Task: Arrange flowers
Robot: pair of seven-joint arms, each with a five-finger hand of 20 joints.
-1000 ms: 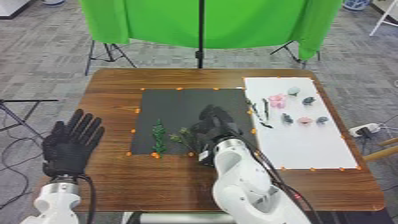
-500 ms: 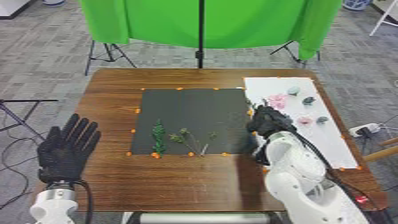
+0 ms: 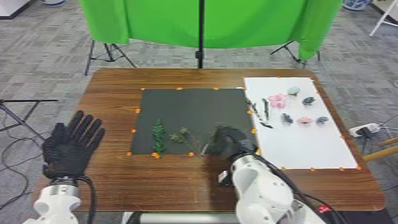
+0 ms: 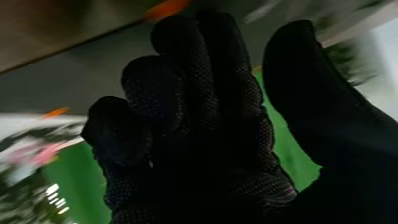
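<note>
Closing its loosely bent fingers, the right hand blocks the near right corner of the black mat, just beside thin stems, the leafy sprig farther left, the pink flower beyond on the white sheet.

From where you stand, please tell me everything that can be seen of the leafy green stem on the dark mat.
The leafy green stem is narrow and fairly straight, with small leaves crowded along its length; whether it is real or artificial, I cannot tell. It lies flat on the left part of the dark mat, pointing away from the robot, its lower end by the near edge. Thinner sprigs lie to its right.
</note>
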